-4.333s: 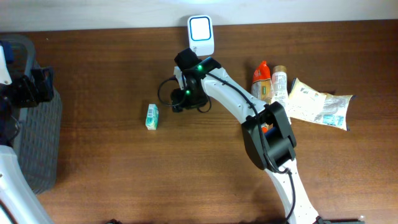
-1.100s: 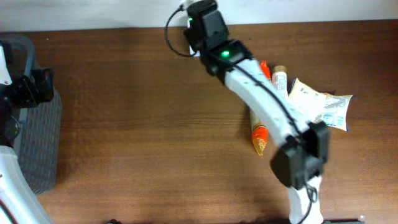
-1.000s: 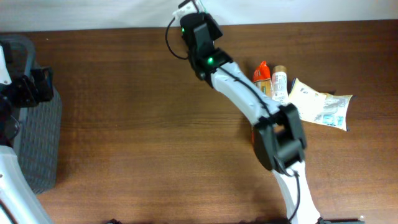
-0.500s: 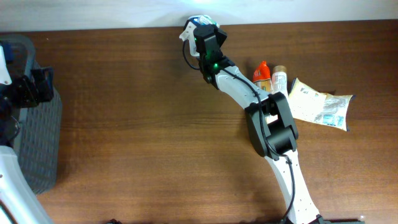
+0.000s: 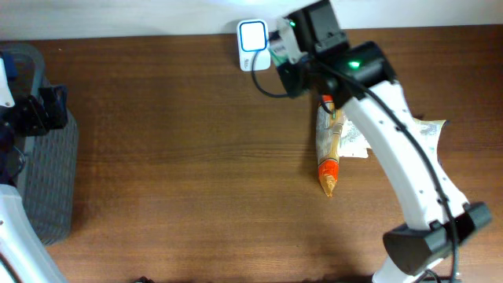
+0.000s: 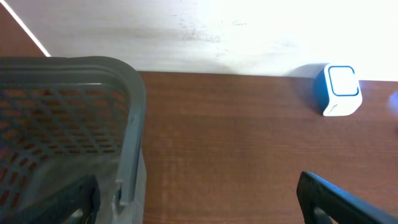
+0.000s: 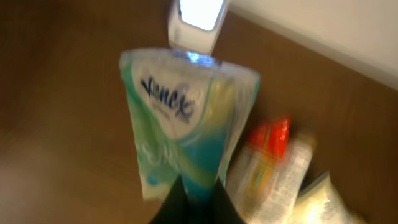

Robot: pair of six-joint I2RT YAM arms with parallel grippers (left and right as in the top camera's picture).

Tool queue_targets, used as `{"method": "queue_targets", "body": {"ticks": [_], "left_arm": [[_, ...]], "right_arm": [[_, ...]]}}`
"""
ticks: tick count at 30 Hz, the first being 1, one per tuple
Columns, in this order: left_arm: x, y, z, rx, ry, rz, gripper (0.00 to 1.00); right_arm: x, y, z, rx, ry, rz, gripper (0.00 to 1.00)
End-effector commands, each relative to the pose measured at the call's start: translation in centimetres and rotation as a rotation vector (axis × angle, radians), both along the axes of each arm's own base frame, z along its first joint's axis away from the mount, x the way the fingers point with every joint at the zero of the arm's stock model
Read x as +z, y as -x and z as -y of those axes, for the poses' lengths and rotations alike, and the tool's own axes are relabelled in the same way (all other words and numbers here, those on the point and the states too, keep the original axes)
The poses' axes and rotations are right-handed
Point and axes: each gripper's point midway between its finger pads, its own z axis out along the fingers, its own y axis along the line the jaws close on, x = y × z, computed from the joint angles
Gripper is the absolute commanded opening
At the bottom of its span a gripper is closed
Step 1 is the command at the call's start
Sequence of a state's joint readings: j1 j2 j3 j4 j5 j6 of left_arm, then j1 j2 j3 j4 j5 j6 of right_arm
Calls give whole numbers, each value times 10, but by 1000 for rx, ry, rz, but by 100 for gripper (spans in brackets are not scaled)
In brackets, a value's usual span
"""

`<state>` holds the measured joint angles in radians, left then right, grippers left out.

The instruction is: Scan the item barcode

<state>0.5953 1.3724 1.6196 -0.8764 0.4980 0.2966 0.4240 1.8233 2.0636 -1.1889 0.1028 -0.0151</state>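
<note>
desk [image 5: 181, 157]: brown wood; carries everything named below.
scanned goods: an orange-tipped tube [image 5: 328, 171] and pale packets [image 5: 420, 137] lie heaped on the right half of the desk, partly under the right arm. They are well apart from the reader, probably so they don't trigger it.
basket [image 6: 134, 93]: grey mesh, at the desk's left end. I judge the desk's right half, not the basket, to be the drop spot for scanned goods.
left pincer [image 6: 199, 208]: spread wide and holding nothing. It sits high above the basket rim, clear of the right arm's path, and looks idle for this step.
right pincer [image 7: 194, 186]: pressed together, pinching the tissue pack by its lower edge. The grip is at the seam, so the printed faces stay uncovered.
tissue pack [image 7: 183, 118]: a soft Kleenex pack lifted off the desk and sticking out ahead of the pincer. Its far end is moving away from the scanner window. The wrist view is blurred. No barcode shows on the camera side, and I cannot tell whether one faces the reader.
scanner [image 5: 253, 38]: a small white box with a lit window, standing at the desk's far edge by the wall. The window is turned toward the work area so an item can be held up to it.
step: carrying the pack away from the reader to the goods on the right. Nothing here shows a completed read.
</note>
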Motion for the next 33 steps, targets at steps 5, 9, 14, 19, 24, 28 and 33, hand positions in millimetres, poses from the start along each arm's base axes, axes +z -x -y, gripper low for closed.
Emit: {"method": "queue_targets", "body": {"ticks": [5, 9, 14, 19, 24, 28, 33], "left_arm": [[7, 1, 1, -11, -15, 18, 99], [7, 1, 1, -11, -14, 17, 99], [7, 1, 1, -11, -14, 17, 99], [7, 1, 1, -11, -14, 17, 99], [7, 1, 1, -11, -15, 18, 99], [7, 1, 1, -11, -14, 17, 99], [7, 1, 1, -11, -14, 17, 99]], "right_arm": [[-78, 45, 124, -493, 30, -446, 4], [-145, 45, 162, -599, -10, -603, 68], [-75, 29, 130, -482, -228, -489, 99], [94, 72, 100, -319, -478, -179, 99], [151, 112, 127, -367, -402, 68, 99], [207, 165, 167, -449, -278, 385, 99], [206, 125, 165, -306, -306, 960, 99]]}}
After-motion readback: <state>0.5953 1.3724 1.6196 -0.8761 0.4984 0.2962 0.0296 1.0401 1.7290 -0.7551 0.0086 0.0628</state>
